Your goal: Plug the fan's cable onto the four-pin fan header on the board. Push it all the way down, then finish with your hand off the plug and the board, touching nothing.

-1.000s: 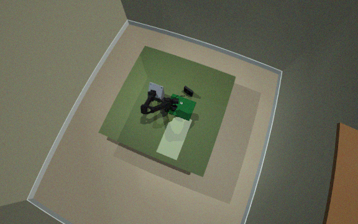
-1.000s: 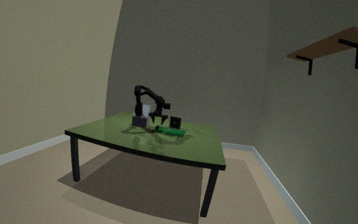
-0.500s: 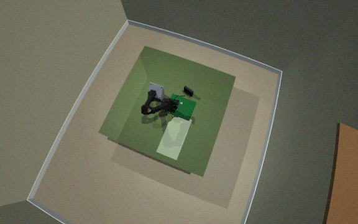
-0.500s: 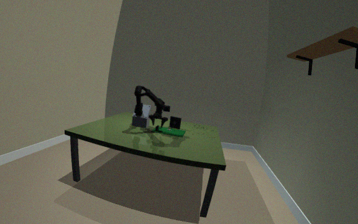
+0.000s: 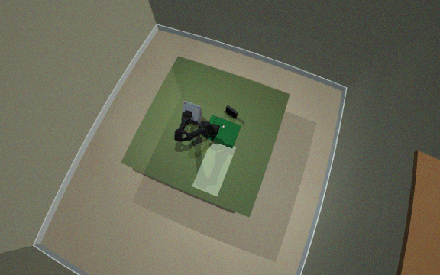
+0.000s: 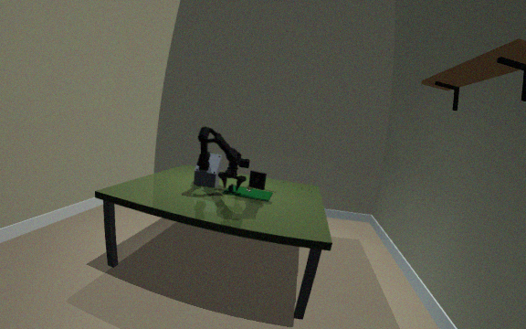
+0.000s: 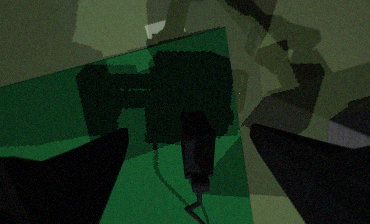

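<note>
The green board (image 5: pixel 232 134) (image 6: pixel 258 194) (image 7: pixel 16 115) lies on the table. The small white header (image 5: pixel 222 126) (image 6: pixel 248 189) is on it, outside the wrist view. The fan's black plug (image 7: pixel 198 152) lies over the board near one edge, with its thin cable (image 7: pixel 199 196) trailing toward the bottom of the wrist view. The black fan (image 5: pixel 231 111) (image 6: pixel 257 180) stands beside the board. My gripper (image 6: pixel 232 186) (image 7: pixel 191 131) is open and low over the board. Its fingers are on either side of the plug, with a gap on each side. The top view hides the plug under the arm.
A grey box (image 5: pixel 192 109) (image 6: pixel 206 179) with a sloped pale face stands by the arm's base; its edge shows at the right of the wrist view. A pale rectangular patch (image 5: pixel 212 176) lies beside the board on the green table (image 5: pixel 155 153) (image 6: pixel 163 196). A wooden shelf (image 5: pixel 426 214) (image 6: pixel 487 64) is far off.
</note>
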`<state>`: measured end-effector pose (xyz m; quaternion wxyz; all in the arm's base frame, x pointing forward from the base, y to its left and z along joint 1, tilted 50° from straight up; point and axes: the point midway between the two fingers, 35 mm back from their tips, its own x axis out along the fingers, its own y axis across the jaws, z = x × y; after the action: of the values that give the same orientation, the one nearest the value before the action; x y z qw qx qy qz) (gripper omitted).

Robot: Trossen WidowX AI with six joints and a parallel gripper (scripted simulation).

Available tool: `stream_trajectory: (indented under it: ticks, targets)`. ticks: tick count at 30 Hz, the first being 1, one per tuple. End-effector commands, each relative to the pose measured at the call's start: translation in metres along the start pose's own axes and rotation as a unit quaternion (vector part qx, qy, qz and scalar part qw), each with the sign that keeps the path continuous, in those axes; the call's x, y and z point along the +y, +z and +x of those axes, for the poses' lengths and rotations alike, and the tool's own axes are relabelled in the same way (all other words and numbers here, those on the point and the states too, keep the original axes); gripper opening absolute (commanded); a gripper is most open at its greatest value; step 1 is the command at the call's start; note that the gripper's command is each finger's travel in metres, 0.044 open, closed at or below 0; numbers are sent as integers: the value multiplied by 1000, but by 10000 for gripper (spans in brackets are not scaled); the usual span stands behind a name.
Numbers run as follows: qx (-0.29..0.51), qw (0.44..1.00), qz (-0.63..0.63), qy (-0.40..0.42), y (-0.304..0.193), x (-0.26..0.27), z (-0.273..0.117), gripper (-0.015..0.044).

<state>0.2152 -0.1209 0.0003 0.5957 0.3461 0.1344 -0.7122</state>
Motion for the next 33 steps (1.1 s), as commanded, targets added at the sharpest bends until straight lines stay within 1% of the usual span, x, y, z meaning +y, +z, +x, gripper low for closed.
stream_trajectory:
  ticks: [1,4,21,25,30,33]
  targets:
    - [-4,1000,-5,-1,1,-2,6,440]
    - [-4,1000,-5,-1,1,-2,6,440]
    - [-1,1000,-1,-1,0,-1,4,0]
    - [-1,1000,-1,-1,0,-1,2,0]
    - [-2,1000,-5,-1,-1,-1,-44,0]
    - [-3,1000,-5,-1,-1,-1,-46,0]
